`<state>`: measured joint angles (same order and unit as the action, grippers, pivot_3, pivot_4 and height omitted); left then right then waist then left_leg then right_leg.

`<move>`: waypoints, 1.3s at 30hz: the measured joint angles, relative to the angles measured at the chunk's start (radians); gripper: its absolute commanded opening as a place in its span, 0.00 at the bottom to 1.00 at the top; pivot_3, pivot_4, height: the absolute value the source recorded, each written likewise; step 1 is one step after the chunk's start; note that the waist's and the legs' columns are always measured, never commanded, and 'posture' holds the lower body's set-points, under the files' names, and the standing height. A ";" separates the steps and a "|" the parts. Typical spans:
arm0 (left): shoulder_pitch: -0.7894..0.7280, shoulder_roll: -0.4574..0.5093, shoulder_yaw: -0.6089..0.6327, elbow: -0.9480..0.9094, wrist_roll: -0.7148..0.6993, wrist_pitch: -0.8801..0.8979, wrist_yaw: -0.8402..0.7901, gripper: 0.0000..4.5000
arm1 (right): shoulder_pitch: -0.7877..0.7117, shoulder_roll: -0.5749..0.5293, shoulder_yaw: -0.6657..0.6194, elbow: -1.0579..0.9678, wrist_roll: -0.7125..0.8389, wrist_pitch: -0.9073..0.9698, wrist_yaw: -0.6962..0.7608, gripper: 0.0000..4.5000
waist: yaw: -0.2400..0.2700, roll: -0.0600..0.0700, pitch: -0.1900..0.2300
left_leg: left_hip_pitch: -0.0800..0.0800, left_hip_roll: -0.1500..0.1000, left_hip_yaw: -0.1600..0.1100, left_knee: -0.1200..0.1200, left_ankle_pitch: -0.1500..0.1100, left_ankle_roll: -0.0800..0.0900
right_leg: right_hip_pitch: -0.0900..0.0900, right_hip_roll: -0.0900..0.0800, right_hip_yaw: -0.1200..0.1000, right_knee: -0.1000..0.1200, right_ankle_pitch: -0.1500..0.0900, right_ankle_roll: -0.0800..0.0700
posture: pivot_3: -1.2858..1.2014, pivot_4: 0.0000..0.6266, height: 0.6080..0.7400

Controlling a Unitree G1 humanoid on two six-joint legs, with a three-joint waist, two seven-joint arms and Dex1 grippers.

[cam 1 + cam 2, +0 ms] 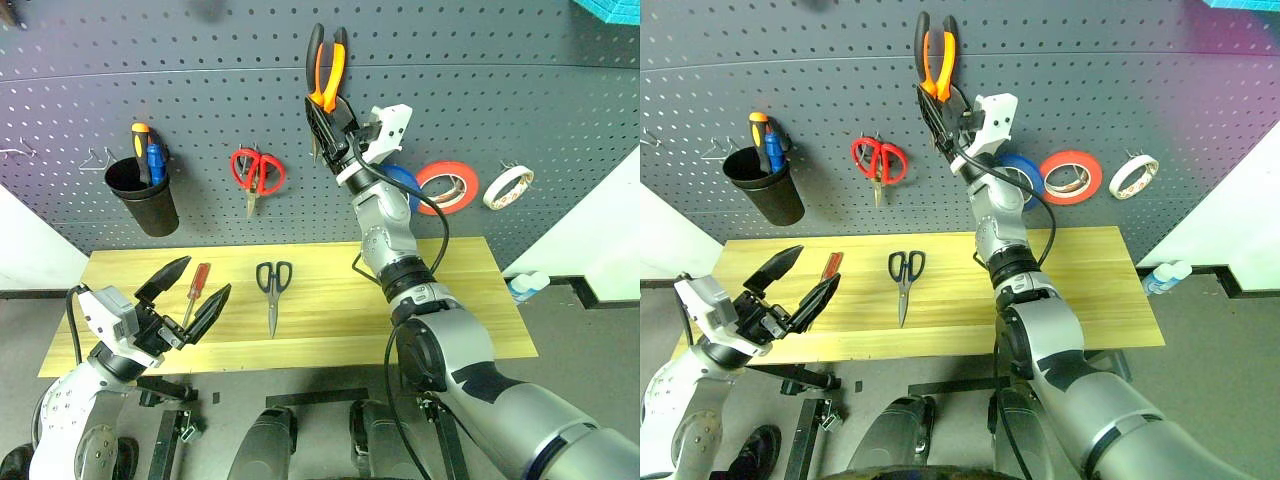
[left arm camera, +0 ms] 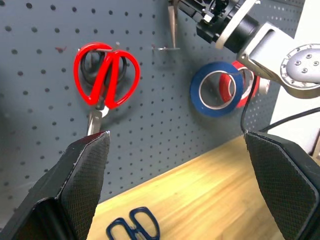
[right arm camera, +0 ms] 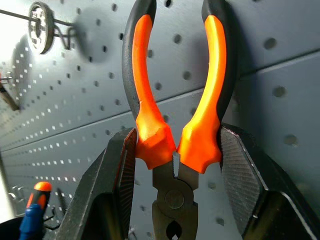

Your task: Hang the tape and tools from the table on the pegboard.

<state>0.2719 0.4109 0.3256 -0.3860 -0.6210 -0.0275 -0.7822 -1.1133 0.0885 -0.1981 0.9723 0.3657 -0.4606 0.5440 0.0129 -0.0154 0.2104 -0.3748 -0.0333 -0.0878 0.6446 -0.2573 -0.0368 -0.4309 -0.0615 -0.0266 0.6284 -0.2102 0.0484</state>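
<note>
My right gripper (image 1: 328,112) is up near the top middle of the frame, and it holds the pliers (image 1: 326,62) tight by the lower end of the orange handles. The handles point up against the pegboard (image 1: 500,90).

I think my job now is to hang the pliers. I cannot see a free hook close to the handles, so I should find one first. Then I should lower the jaws between its prongs slowly, until the handles rest on it. I should let go only when the pliers hang by themselves, or they may fall.

My left gripper (image 1: 190,290) is at the lower left of the frame. Its fingers are wide apart and hold nothing.

Just past it, on the table (image 1: 480,300), lies the screwdriver (image 1: 196,287) with the red handle. The dark scissors (image 1: 273,290) lie in the middle of the table.

The blue tape (image 2: 216,89) already hangs on the board, right of the middle and partly behind my arm. Beside it hang a red tape (image 1: 452,187) and a white tape (image 1: 508,186). The red scissors (image 1: 256,172) hang left of the middle.

A black cup (image 1: 142,195) hangs at the upper left. Two tools stand in it, one with an orange top and one blue.
</note>
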 measured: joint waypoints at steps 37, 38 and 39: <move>0.068 -0.001 -0.001 -0.062 -0.001 0.022 0.027 1.00 | 0.023 -0.036 0.085 0.160 -0.269 -0.193 -0.223 0.46 | 0.000 0.005 0.007 | -0.002 0.008 0.004 -0.014 0.000 0.001 | -0.003 0.002 -0.001 -0.013 -0.001 -0.002 | 0.59 0.33 1.00; 0.068 -0.001 -0.001 -0.062 -0.001 0.022 0.028 1.00 | 0.041 -0.033 0.095 0.160 -0.282 -0.200 -0.228 0.46 | -0.001 0.005 0.007 | -0.002 0.008 0.005 -0.016 0.000 0.001 | -0.005 0.002 0.000 -0.013 0.000 -0.002 | 0.59 0.33 1.00; 0.068 -0.001 -0.001 -0.064 -0.001 0.022 0.028 1.00 | 0.057 -0.028 0.105 0.160 -0.292 -0.205 -0.233 0.46 | -0.001 0.005 0.007 | -0.003 0.009 0.005 -0.016 0.000 0.001 | -0.006 0.002 0.000 -0.013 0.000 -0.002 | 0.59 0.34 1.00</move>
<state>0.3400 0.4094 0.3243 -0.4499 -0.6220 -0.0052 -0.7538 -1.0564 0.0601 -0.0933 1.1322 0.0737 -0.6652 0.3113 0.0119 -0.0107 0.2176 -0.3777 -0.0247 -0.0826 0.6282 -0.2576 -0.0361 -0.4365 -0.0597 -0.0269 0.6155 -0.2104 0.0465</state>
